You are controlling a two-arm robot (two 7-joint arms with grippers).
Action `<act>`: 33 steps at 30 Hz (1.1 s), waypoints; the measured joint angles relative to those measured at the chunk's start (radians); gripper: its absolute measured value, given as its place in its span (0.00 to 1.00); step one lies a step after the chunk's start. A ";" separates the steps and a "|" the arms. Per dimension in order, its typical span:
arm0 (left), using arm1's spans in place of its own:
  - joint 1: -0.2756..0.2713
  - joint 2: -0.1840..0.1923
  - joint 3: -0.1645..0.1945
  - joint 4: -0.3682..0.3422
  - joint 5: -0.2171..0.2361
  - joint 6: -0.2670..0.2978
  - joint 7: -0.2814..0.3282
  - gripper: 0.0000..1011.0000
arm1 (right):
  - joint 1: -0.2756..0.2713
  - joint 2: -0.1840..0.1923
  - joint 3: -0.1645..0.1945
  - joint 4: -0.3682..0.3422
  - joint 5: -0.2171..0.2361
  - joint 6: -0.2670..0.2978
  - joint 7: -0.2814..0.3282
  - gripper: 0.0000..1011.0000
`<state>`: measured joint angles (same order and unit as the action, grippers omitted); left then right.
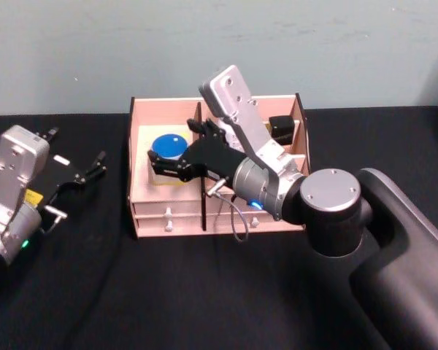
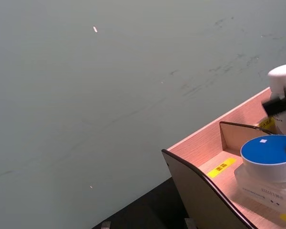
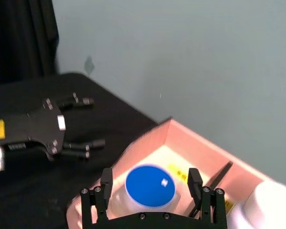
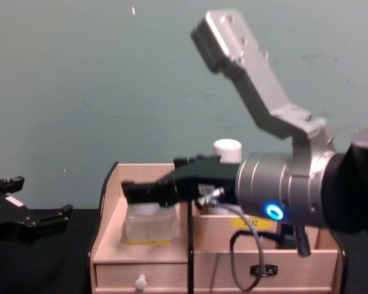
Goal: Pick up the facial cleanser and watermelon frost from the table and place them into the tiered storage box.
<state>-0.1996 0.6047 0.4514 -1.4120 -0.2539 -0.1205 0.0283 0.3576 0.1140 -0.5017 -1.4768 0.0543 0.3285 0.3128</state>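
The organiser (image 1: pixel 142 146) stands on the black table (image 1: pixel 95 292). The jar (image 1: pixel 168 146) sits in the organiser's left compartment. The right gripper (image 1: pixel 164 164) is above that compartment, jaws wide open either side of the jar, gripping nothing. The white bottle (image 4: pixel 227 150) stands behind the gripper, inside the organiser. The left gripper (image 1: pixel 96 166) hangs open above the table, left of the organiser.

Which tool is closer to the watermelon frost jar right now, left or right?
Right. The right tool sits open at the watermelon frost inside the tiered storage box, a finger on either side of its blue lid. The left tool hangs open above the table, left of the box.
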 joint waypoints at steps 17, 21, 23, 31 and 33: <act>0.000 0.000 0.000 0.000 0.000 0.000 0.000 0.99 | -0.150 0.076 0.098 -0.275 -0.088 -0.134 -0.115 0.99; 0.000 0.000 0.000 0.000 0.000 0.000 0.000 0.99 | -0.208 0.092 0.154 -0.331 -0.117 -0.160 -0.168 0.99; 0.000 0.000 0.000 0.000 0.000 0.000 0.000 0.99 | -0.228 0.095 0.174 -0.343 -0.120 -0.164 -0.182 0.99; 0.000 0.000 0.000 0.000 0.000 0.000 0.000 0.99 | -0.306 0.098 0.266 -0.358 -0.135 -0.187 -0.240 0.99; 0.000 0.000 0.000 0.000 0.000 0.000 0.000 0.99 | -0.325 0.095 0.292 -0.350 -0.138 -0.194 -0.257 0.99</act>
<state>-0.1995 0.6047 0.4514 -1.4120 -0.2539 -0.1205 0.0283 0.0326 0.2086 -0.2092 -1.8266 -0.0835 0.1342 0.0555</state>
